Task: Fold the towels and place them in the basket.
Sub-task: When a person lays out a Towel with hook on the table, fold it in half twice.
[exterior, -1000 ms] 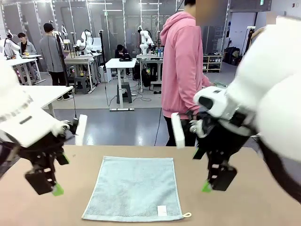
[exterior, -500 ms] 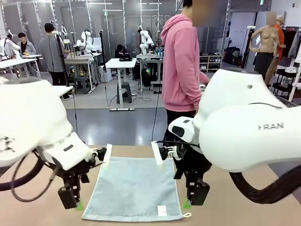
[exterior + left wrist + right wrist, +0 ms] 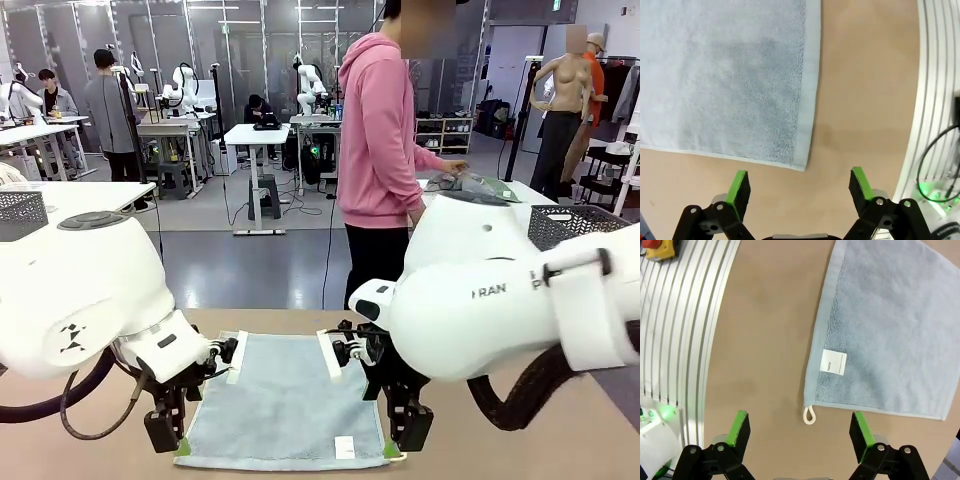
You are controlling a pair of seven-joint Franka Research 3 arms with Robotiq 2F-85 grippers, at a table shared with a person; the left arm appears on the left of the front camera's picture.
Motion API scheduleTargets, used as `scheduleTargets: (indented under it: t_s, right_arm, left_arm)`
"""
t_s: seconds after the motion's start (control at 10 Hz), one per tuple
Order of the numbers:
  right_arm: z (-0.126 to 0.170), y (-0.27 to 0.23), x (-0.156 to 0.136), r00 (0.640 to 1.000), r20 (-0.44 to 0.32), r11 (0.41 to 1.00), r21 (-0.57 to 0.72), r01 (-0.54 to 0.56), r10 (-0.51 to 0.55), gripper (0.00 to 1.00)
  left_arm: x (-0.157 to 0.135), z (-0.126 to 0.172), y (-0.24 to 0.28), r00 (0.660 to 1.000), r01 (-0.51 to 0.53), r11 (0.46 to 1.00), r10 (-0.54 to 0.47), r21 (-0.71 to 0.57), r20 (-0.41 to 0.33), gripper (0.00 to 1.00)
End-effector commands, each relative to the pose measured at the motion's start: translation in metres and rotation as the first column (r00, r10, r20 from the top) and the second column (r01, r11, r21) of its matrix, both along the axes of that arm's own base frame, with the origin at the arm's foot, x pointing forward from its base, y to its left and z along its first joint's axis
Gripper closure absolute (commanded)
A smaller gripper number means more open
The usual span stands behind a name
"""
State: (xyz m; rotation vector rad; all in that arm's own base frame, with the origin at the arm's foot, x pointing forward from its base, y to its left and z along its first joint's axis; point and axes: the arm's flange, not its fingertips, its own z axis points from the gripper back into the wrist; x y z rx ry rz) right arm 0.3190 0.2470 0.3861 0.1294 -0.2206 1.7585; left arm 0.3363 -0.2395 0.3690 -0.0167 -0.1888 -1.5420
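Both sets of jaws are spread wide with nothing between the pads. In the left wrist view the left gripper [image 3: 799, 182] points straight down at the table [image 3: 865, 100], and one corner of the light blue-grey towel [image 3: 715, 75] lies below the gap between its two green pads [image 3: 738, 182]. The pads do not touch the cloth. The right wrist view has the right gripper [image 3: 798, 426] posed the same way over another corner of the same towel. There the small white loop [image 3: 809, 415] sits below the gap between the pads and a white label [image 3: 833, 362] lies on the cloth just beyond it. Both wrist views also take in a ribbed aluminium rail [image 3: 680, 315] along the table's edge, which the front view lacks. The right one catches a red button on a yellow box [image 3: 657, 247] as well.

From the front, the two white arms bend in low from either side, wrists turned down. Their grippers sit at the towel's two near corners, the left [image 3: 170, 437] and the right [image 3: 405, 432]. One towel lies flat and unfolded in the middle of the table. Behind the right arm a dark wire-mesh basket [image 3: 580, 222] shows, and a second mesh basket [image 3: 20, 212] stands at far left, making two. A person in a pink hoodie [image 3: 378, 140] stands beyond the table, turned sideways, one hand [image 3: 455, 167] reaching toward the right
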Motion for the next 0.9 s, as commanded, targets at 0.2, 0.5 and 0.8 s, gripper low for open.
scheduleTargets:
  t_s: [0.2, 0.5, 0.8]
  right_arm:
    - [-0.053, -0.014, -0.016, 0.999, -0.021, 0.999, -0.008, 0.042, -0.043, 0.00]
    - [-0.072, -0.006, -0.014, 0.991, -0.037, 0.988, -0.083, 0.128, -0.131, 0.00]
    - [-0.084, -0.005, -0.008, 0.980, -0.030, 0.976, -0.104, 0.192, -0.196, 0.00]
  left_arm:
    - [-0.054, -0.051, 0.038, 1.000, 0.004, 0.999, -0.004, -0.035, -0.004, 0.00]
    - [-0.050, -0.070, 0.046, 1.000, -0.018, 1.000, 0.018, -0.003, -0.015, 0.00]
    - [-0.043, -0.088, 0.052, 0.999, -0.033, 0.999, 0.033, 0.003, -0.027, 0.00]
